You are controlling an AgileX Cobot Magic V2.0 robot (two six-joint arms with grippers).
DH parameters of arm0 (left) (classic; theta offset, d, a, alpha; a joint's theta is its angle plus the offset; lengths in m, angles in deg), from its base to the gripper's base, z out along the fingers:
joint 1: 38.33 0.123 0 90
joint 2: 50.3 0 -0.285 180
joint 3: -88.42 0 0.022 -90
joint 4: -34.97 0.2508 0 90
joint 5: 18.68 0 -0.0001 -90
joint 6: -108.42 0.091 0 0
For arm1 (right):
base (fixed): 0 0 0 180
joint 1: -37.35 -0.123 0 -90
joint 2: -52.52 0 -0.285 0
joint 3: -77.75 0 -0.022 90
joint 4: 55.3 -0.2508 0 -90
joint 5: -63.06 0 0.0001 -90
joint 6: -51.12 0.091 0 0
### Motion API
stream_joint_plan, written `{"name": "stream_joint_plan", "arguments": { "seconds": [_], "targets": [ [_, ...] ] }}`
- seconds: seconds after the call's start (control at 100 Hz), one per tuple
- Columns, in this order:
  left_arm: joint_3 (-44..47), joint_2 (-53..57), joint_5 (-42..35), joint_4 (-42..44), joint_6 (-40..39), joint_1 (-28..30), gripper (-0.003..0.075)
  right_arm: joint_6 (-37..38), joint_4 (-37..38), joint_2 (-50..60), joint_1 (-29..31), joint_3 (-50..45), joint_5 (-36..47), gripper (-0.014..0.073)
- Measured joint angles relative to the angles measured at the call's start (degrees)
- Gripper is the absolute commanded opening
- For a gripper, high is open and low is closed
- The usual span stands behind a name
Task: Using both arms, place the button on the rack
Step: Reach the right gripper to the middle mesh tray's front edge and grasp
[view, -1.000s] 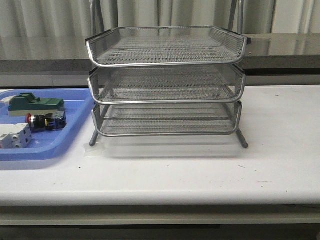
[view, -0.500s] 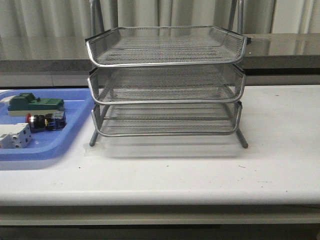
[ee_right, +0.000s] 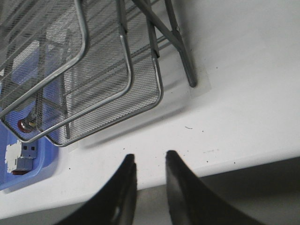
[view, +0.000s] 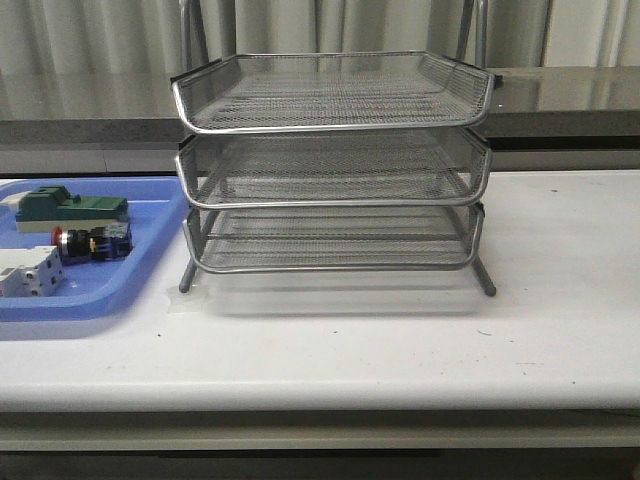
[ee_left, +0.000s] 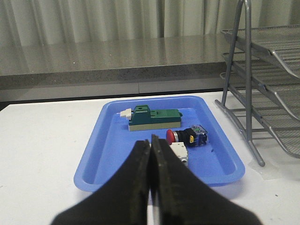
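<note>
Lying on its side in the blue tray [view: 100,300], the button [view: 90,243] sits between a green block [view: 70,208] and a white block [view: 28,272], left of the wire rack [view: 335,165] on the table [view: 400,340]. It looks small, rigid and light; its rounded red head and smooth collar would likely slip, so the flatter black body seems the safer place to grip, across its width. The left pincer [ee_left: 150,145] hangs short of the tray with its fingers pressed together, holding nothing; the right pincer [ee_right: 150,161] hovers over the table edge near the rack's front, parted a little and empty. Only the left wrist view shows the button [ee_left: 187,136] clearly with room around it; the front view shows no arms, and the right wrist view glimpses the red head through the mesh.
</note>
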Motion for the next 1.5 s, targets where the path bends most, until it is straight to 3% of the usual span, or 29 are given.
{"name": "stream_joint_plan", "arguments": {
  "seconds": [0.18,0.35,0.63,0.69,0.89,1.5],
  "targets": [
    [0.0,0.0,0.0,0.0,0.0,0.0,-0.002,-2.9,-6.8,-5.6,0.0,0.0,2.1,0.0344],
    [0.0,0.0,0.0,0.0,0.0,0.0,-0.002,-12.9,-20.3,-11.2,0.0,0.0,3.2,0.0266],
    [0.0,0.0,0.0,0.0,0.0,0.0,-0.002,-45.0,-54.1,-19.4,0.0,0.1,-1.8,0.0267],
    [0.0,0.0,0.0,0.0,0.0,0.0,-0.002,-53.3,-58.5,-21.4,0.0,0.2,-3.6,0.0267],
    [0.0,0.0,0.0,0.0,0.0,0.0,-0.002,-60.4,-61.6,-27.8,0.0,2.0,-6.9,0.0267],
    [0.0,0.0,0.0,0.0,0.0,0.0,-0.002,-61.2,-62.1,-38.3,0.0,10.6,-10.2,0.0267]
  ]
}}
